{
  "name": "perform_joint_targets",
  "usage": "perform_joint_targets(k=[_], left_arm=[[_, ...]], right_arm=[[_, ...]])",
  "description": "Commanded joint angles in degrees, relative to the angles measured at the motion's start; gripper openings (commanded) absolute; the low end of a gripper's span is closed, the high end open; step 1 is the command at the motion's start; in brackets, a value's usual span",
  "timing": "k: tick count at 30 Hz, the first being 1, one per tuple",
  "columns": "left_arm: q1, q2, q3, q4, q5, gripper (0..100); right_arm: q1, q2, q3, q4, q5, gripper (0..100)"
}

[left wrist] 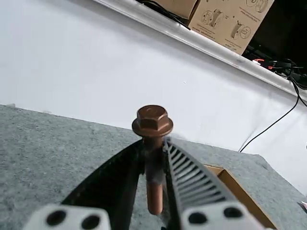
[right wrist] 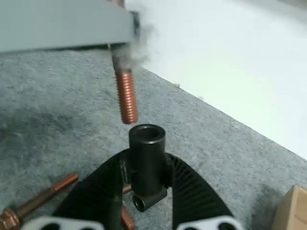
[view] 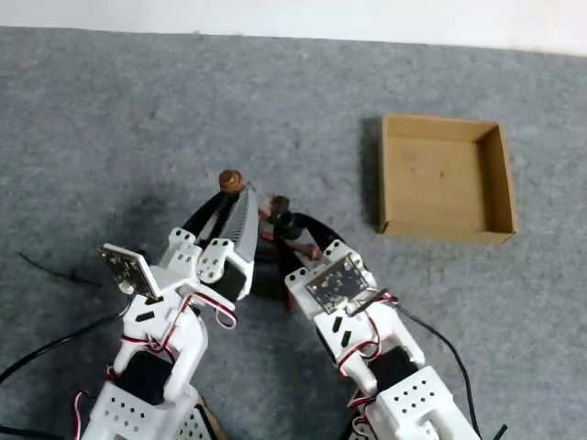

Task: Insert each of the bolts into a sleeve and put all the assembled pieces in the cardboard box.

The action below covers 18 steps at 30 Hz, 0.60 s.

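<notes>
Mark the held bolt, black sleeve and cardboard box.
held bolt (left wrist: 152, 120), left wrist view, hex head.
black sleeve (right wrist: 147, 157), right wrist view, side wall.
cardboard box (view: 436, 174), high view, bare floor.

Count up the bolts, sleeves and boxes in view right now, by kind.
Bolts: 3, one in the left pincer, two loose on the carpet; others may be hidden.
Sleeves: 2, one in the right pincer, another apparently lying beneath it.
Cardboard box: 1, nothing in it.
Total: 6.
</notes>
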Motion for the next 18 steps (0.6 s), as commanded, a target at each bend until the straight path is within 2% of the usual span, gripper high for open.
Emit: perform_joint_targets(k=[1, 5, 10, 18], left_arm=[[0.75, -1.36, -1.1, -1.58, 0.44, 1], [1.36, -1.36, -1.36, -1.67, 0.53, 1], [5.67, -1.36, -1.27, -1.58, 0.44, 1], [7.08, -1.36, -1.01, -1.49, 0.44, 1]], right_arm=[[-0.48, -0.92, 6.46, 0.22, 0.88, 0.5], [-0.4, -0.92, 6.55, 0.22, 1.49, 0.5], [-0.57, -0.84, 6.55, 3.3, 8.79, 0.5], [-0.48, -0.84, 6.55, 3.47, 8.97, 0.5]])
